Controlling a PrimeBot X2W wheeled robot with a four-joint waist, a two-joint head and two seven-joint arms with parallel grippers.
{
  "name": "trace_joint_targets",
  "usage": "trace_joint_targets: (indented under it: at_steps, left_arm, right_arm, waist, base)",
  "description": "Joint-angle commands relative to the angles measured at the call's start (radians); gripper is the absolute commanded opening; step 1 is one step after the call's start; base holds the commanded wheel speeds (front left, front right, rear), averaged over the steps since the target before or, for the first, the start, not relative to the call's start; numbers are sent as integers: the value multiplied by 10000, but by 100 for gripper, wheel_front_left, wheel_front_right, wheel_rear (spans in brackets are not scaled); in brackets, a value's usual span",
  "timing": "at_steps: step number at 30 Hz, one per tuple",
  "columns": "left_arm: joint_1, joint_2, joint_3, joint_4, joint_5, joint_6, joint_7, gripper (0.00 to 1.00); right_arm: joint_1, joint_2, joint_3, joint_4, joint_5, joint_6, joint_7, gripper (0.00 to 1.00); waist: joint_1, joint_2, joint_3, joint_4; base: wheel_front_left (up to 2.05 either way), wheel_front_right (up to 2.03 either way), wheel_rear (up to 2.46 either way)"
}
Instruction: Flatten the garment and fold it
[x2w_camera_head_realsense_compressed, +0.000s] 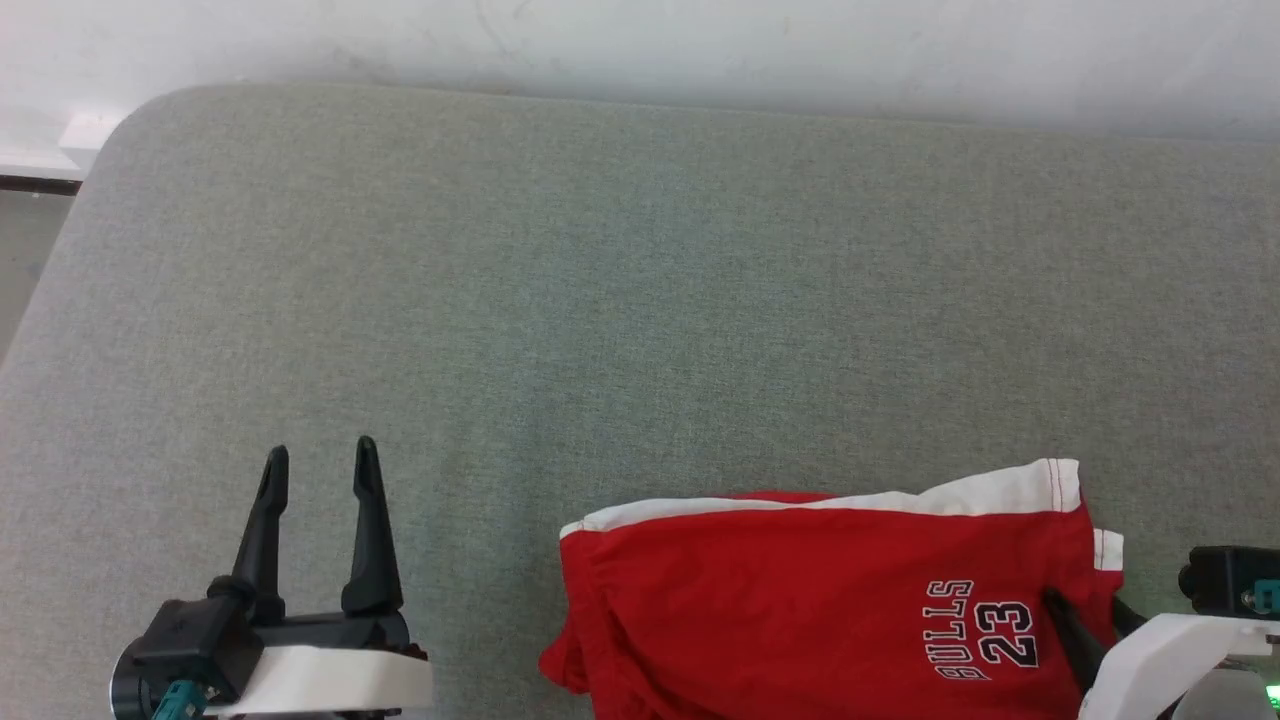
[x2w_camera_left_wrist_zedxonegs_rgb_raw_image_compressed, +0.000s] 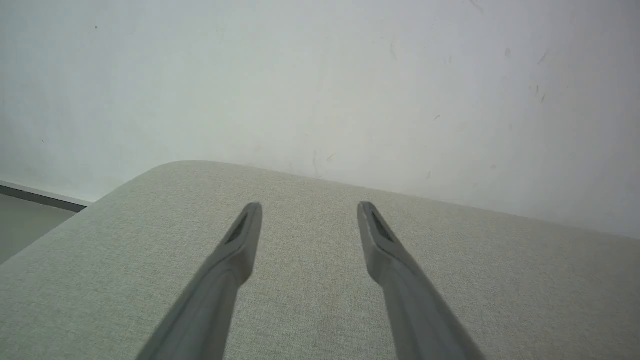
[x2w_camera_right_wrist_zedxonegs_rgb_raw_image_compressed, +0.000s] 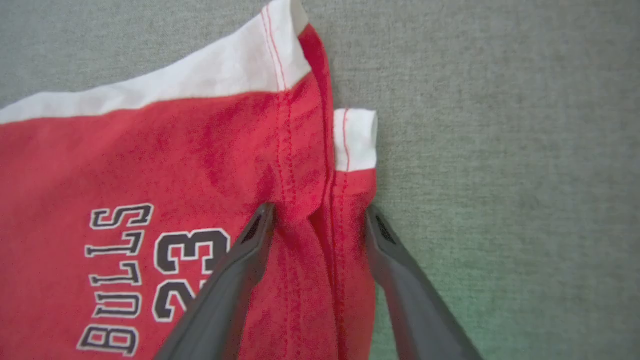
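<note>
Between the right gripper's (x2w_camera_right_wrist_zedxonegs_rgb_raw_image_compressed: 316, 210) fingers lies the garment's (x2w_camera_right_wrist_zedxonegs_rgb_raw_image_compressed: 150, 165) hem.

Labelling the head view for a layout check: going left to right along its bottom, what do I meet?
Left gripper → red shorts → BULLS 23 print → right gripper at the shorts' right hem.

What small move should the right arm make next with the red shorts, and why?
Probably close the right gripper. Its fingers stand apart on either side of a raised fold at the hem edge of the red shorts, one on the cloth, the other at its edge by the grey cushion; nothing is pinched yet.
</note>
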Motion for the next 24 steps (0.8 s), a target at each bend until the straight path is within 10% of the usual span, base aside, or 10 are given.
trace_joint_targets:
  at_steps: [1,24]
  left_arm:
    - [-123,-89,87,54,62,-143,-47,100]
    - [291,-268,403,536,578,-739,-49,100]
  right_arm:
    - [43,97,219,380,93,-7,220,0]
    - [-881,-445,-2053,23,-1626,-7,556,0]
  waist:
    - [0,0,-19,31]
    - [0,0,-693,-398]
  base:
    - [0,0,0]
    - [0,0,0]
